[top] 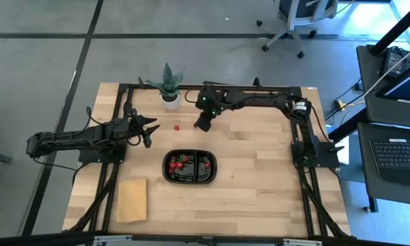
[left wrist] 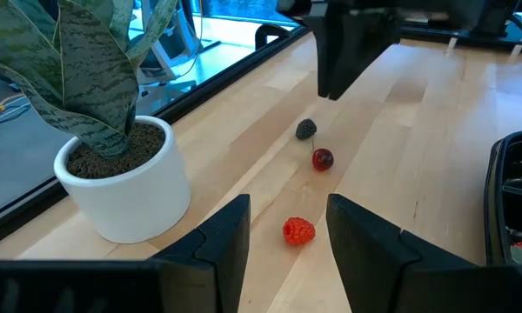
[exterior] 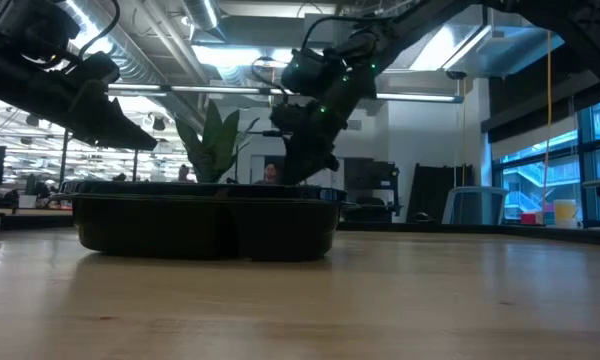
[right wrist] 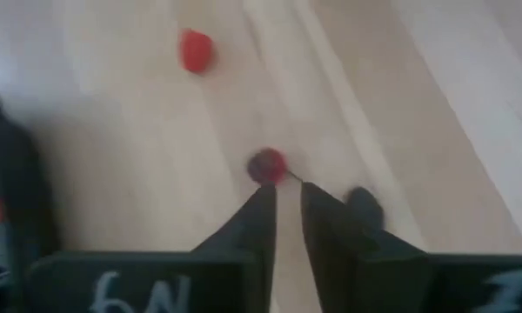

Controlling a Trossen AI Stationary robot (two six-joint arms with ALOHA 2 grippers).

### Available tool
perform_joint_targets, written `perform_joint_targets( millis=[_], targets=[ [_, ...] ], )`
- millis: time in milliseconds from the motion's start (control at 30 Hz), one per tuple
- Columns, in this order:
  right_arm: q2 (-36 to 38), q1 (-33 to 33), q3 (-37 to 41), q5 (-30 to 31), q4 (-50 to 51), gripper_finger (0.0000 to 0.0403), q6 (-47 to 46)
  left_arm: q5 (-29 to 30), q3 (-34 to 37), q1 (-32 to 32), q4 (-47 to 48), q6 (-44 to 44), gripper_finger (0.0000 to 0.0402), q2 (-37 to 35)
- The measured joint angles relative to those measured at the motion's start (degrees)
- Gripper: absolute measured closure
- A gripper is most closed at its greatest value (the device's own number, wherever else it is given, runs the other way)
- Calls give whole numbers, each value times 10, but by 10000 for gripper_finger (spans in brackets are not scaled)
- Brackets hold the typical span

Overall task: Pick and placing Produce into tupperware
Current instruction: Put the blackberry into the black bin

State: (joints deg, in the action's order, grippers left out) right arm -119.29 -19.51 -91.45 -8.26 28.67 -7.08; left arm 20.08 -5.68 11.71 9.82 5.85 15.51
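Note:
The black two-compartment tray sits mid-table with several red pieces in its left compartment. Three loose pieces lie on the wood beyond it: a raspberry, a round red berry and a dark berry. My left gripper hovers open just left of the raspberry, fingers pointing at it without touching. My right gripper hangs shut above the round red berry. The dark berry lies beside its fingers, and in the left wrist view its tips stand clear of the table.
A potted plant in a white pot stands at the far edge, close behind the loose berries. A flat tan block lies near the left front corner. Black frame rails run along the table's sides.

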Motion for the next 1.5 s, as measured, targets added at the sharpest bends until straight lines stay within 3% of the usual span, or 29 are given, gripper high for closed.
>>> perform_joint_targets(
  millis=[333,533,900,1067,1300,1500],
  targets=[
    [1,-1,-15,-9,0,184,2,0,0,0,0,0,255,0],
    [1,-1,-15,0,13,130,60,0,0,0,0,0,255,0],
    [-8,-7,-15,1,50,147,39,0,0,0,0,0,255,0],
    [-9,-14,-24,-26,86,163,22,0,0,0,0,2,255,0],
    [-32,-24,-83,-28,120,179,59,0,0,0,0,31,255,0],
    [-105,-30,-177,-18,208,180,90,0,0,0,-2,40,255,0]
  ],
)
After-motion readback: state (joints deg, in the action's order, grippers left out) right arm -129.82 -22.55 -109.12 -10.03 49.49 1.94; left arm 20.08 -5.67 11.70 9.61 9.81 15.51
